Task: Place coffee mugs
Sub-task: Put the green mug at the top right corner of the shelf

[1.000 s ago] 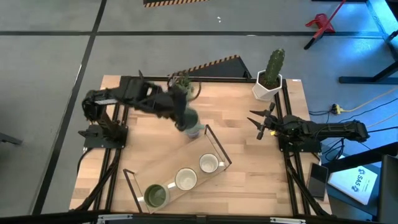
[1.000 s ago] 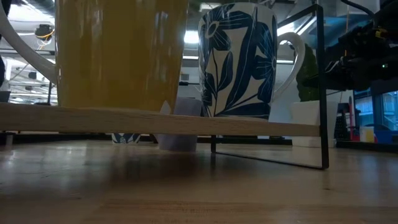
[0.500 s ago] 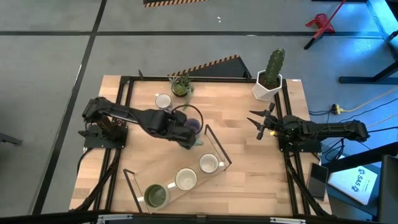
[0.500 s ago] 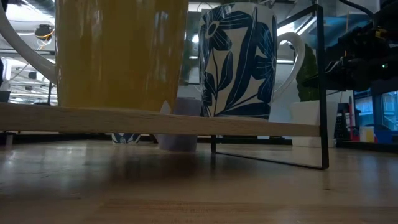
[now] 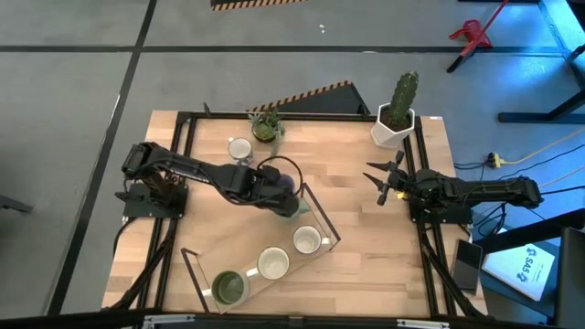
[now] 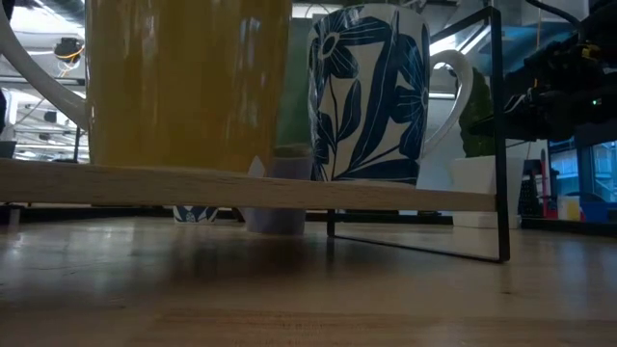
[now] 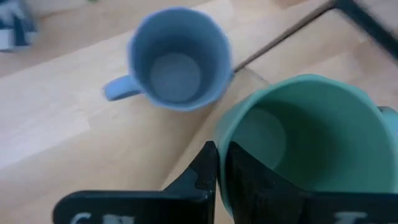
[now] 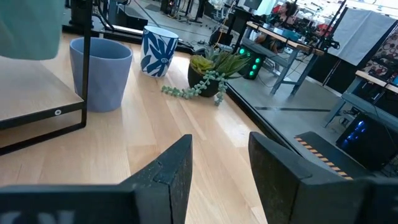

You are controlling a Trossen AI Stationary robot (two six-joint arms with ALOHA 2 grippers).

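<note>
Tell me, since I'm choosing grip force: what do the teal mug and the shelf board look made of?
The teal mug, held by the left end effector, looks like glazed ceramic: thick rim, smooth matte-satin wall. The shelf board looks like pale unfinished wood, probably plywood, with visible grain, on a thin black metal frame.

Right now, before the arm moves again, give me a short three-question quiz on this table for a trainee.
1. What does the left end effector pinch by the rim?
A. the lavender ceramic mug
B. the teal green ceramic mug
C. the white hexagonal cactus pot
2. True or false: the right end effector is open and holds nothing.
3. Fill in: ___ mugs stand unheld on the wooden shelf of the black wire rack.

Key: 1 B; 2 true; 3 three.
</note>
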